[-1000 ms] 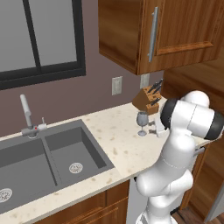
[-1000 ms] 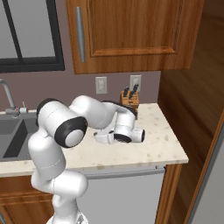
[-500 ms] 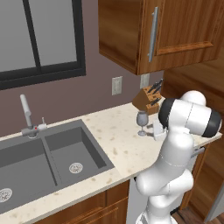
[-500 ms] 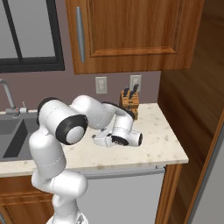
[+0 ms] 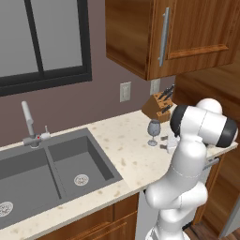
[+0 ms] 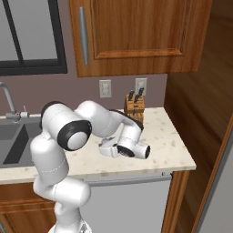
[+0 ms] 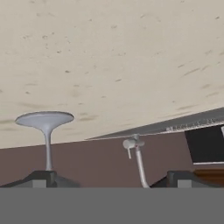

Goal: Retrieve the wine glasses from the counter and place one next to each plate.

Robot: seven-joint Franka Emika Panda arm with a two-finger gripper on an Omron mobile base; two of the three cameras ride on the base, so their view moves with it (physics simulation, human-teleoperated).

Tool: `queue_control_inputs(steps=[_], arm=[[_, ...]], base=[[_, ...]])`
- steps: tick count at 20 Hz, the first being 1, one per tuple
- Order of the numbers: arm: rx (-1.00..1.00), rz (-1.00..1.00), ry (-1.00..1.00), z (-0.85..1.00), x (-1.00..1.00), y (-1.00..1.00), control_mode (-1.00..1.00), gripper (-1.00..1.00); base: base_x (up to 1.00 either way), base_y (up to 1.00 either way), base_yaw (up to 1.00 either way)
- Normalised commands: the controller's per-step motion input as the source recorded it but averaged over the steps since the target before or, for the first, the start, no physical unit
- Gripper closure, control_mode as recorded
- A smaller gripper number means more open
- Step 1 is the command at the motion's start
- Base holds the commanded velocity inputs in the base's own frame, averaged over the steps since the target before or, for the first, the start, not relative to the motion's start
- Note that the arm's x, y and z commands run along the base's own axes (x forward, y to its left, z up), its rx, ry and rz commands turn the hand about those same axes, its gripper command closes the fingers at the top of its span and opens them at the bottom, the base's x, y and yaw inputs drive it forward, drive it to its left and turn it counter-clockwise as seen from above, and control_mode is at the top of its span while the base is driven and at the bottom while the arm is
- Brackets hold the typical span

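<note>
Standing upright on the beige speckled counter (image 5: 117, 140) in the left base view, a translucent blue-grey wine glass (image 5: 153, 131) sits in front of the wooden knife block (image 5: 158, 107), well to the right of the dark grey double sink (image 5: 47, 173) and its silver tap (image 5: 29, 123). The white arm bends over the counter's right end, its elbow just right of the glass; its fingers show just right of the glass here. From the right base view, the arm reaches low across the counter (image 6: 175, 148) with the hand turned sideways toward the sink side, and the knife block (image 6: 134, 105) stands against the wall below the outlets; the glass is covered by the arm. Seen upside down through the hand view, the counter (image 7: 113, 57) fills the top, and the glass's round foot (image 7: 44, 119) and thin stem meet the left dark fingertip (image 7: 41, 178) at the bottom edge, while the tap (image 7: 136, 157) shows farther off between the tips. The gripper (image 7: 111, 180) has its fingers spread wide apart, pinching nothing.
</note>
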Motion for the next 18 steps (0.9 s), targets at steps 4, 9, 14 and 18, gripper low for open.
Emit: queue_control_inputs(steps=[4,9,14,18], arm=[[0.0,-0.16,0.0,0.0,0.03,-0.1,-1.0,-1.0],[0.0,-0.15,0.0,0.0,0.1,0.0,-1.0,-1.0],[0.0,-0.03,0.0,0.0,0.3,0.03,-1.0,-1.0],[0.0,0.0,0.0,0.0,0.35,0.0,-1.0,-1.0]], base=[[0.0,0.0,0.0],[0.0,0.0,0.0],[0.0,0.0,0.0],[0.0,0.0,0.0]])
